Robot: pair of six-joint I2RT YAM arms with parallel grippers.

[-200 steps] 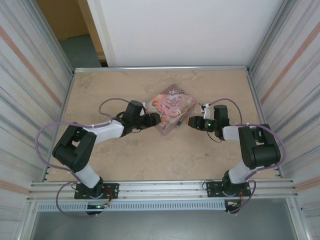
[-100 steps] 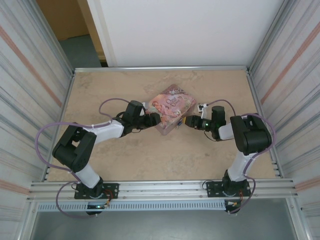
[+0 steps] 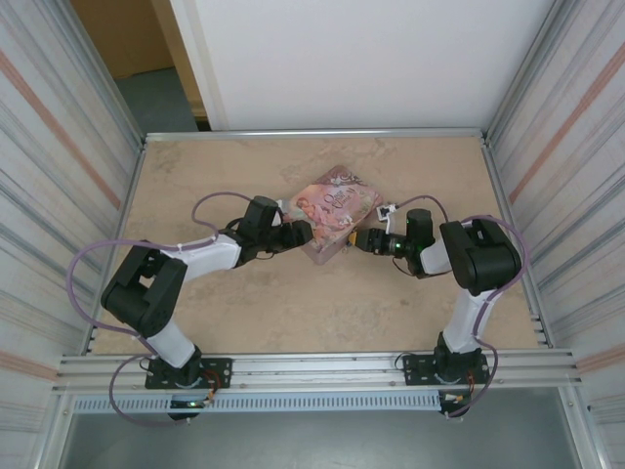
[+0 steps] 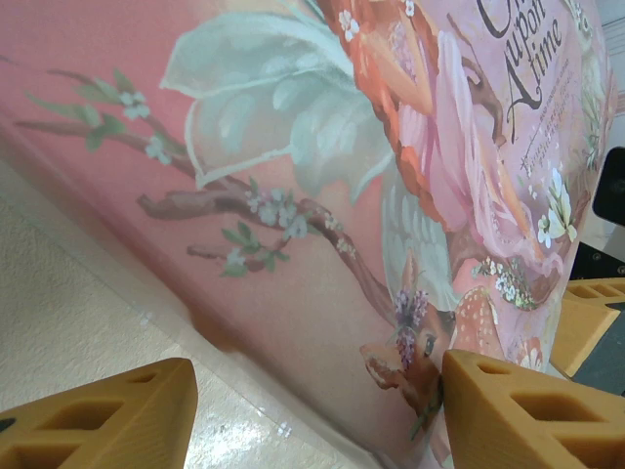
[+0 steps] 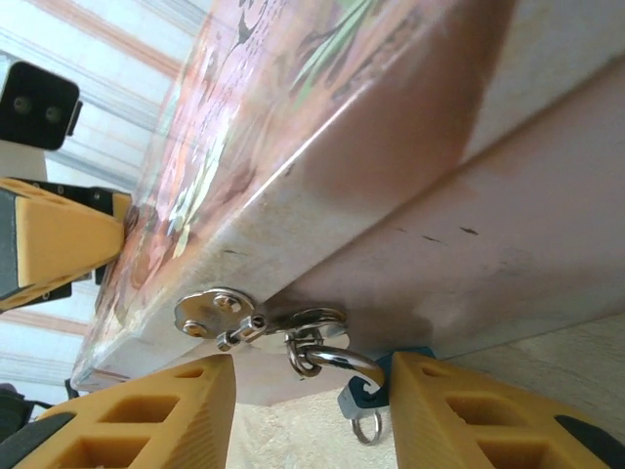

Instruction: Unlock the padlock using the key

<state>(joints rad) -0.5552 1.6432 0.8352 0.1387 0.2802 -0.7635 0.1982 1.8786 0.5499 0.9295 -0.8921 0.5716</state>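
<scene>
The pink illustrated tin point(image 3: 337, 208) lies mid-table with a gripper at each near corner. The left gripper point(image 3: 305, 234) is open at its left corner; in the left wrist view the left gripper point(image 4: 317, 391) has its right finger point(image 4: 527, 420) against the tin point(image 4: 322, 195). The right gripper point(image 3: 363, 240) is open at the tin's latch. Between the jaws of the right gripper point(image 5: 312, 366), the small blue padlock point(image 5: 369, 393) hangs by its metal shackle point(image 5: 337, 362) from the latch loop, against the right finger point(image 5: 488, 410). A small metal ring point(image 5: 366, 428) dangles under it; the key is not plainly visible.
The beige table point(image 3: 244, 322) is bounded by striped curtains left point(image 3: 59, 176) and right point(image 3: 576, 176) and a rail at the near edge point(image 3: 312, 366). The round hasp plate point(image 5: 210, 311) sits on the tin's side.
The right arm has folded in and its gripper has slid left, closer to the tin's latch corner. The left arm and the tin have stayed put.
</scene>
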